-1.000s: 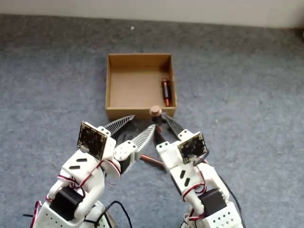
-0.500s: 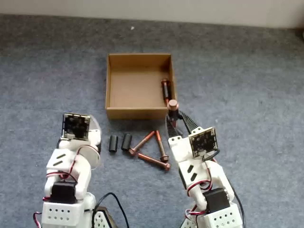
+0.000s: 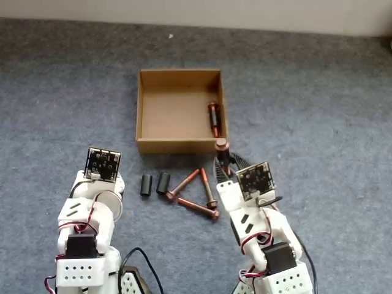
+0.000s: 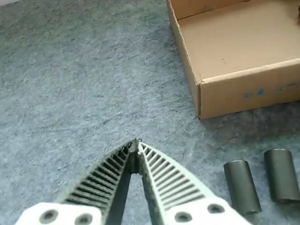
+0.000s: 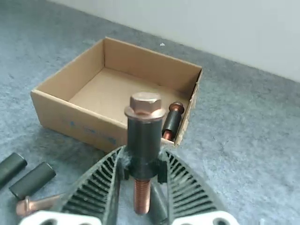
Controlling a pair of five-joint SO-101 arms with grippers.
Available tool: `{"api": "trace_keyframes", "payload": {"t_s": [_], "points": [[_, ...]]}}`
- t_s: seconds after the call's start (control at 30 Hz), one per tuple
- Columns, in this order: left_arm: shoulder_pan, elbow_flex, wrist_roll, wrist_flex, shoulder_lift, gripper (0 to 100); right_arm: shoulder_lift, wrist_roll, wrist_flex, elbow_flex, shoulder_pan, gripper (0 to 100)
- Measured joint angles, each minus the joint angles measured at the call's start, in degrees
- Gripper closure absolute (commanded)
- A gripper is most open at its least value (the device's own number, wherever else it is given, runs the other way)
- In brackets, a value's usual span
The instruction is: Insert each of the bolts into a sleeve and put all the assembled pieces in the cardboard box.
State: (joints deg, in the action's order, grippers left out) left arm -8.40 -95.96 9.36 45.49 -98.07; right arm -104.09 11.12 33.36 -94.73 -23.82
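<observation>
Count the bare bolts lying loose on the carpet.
3, clustered in front of the cardboard box: one bolt slanting beside the loose sleeves, one next to the right arm, one lying across nearest the arms. None appears hidden.

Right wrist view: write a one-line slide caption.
Right gripper holds an assembled bolt and sleeve upright before the cardboard box, which contains one finished piece.
</observation>
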Motion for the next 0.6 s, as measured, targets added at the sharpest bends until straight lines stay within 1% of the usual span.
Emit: {"api": "trace_keyframes", "payload": {"t_s": [0.13,0.27,0.43,0.6], "points": [[0.00,0.00,0.00,0.00,0.00,99,4.40,2.46,0.26,4.48,-2.64,99.3],[0.00,0.00,0.00,0.09,0.00,99,17.41,3.87,-1.23,12.57,-4.48,99.3],[0.00,0.00,0.00,0.09,0.00,99,39.03,3.96,-10.64,22.42,-4.48,99.3],[0.00,0.00,0.00,2.11,0.00,99,61.10,3.96,-21.80,32.35,-4.04,99.3]]}}
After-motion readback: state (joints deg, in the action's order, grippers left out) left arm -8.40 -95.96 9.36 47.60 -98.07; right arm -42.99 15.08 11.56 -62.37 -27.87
